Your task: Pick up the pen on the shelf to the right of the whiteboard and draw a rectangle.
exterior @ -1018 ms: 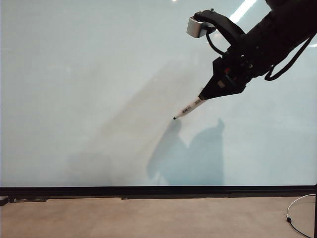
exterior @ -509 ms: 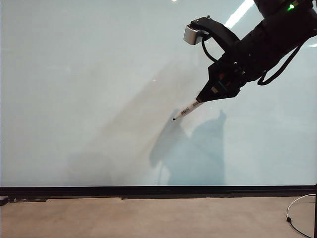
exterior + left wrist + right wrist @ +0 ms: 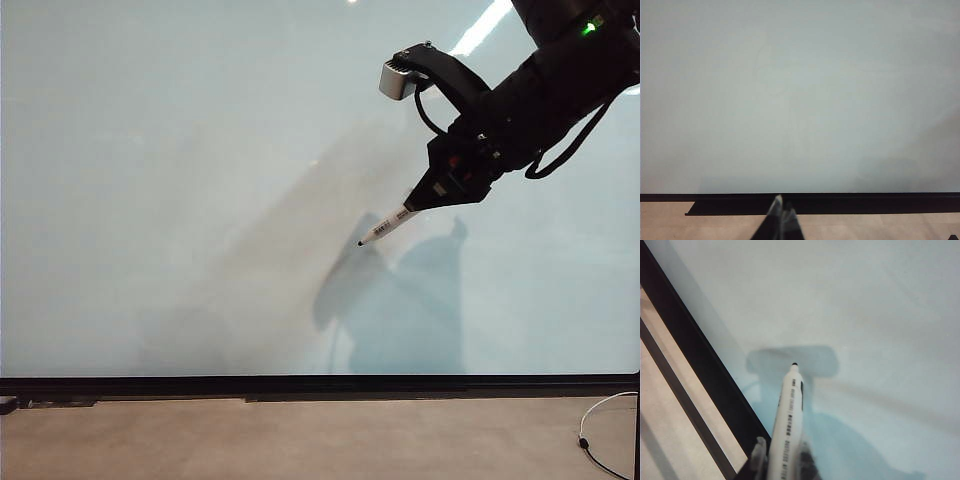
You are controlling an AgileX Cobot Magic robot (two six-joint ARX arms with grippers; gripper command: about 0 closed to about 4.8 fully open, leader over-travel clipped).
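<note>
1. Pen (image 3: 387,226): a slim white marker with dark lettering on its barrel and a small black tip. It was held in front of the whiteboard (image 3: 180,180), a little right of the board's middle and well above its black bottom edge. No drawn line showed on the board.

2. Handling, as a judgement: the pen looked light, stiff and smooth-barrelled, so it could slip or twist under writing pressure. A firm hold on the rear half of the barrel, leaving the tip free, suited it best.

3. Right gripper (image 3: 782,460): its jaws were clamped on the rear end of the pen, with most of the lettered barrel and the tip sticking out ahead.

4. Right arm pose: it reached in from the board's upper right corner, wrist angled down and toward the middle, so the pen slanted tip-down. Its shadow lay just below the tip; whether the tip touched the board could not be told for sure.

5. Left gripper (image 3: 782,210): it sat off toward the board's left part, well apart from the pen, with its fingertips together and nothing between them.
</note>
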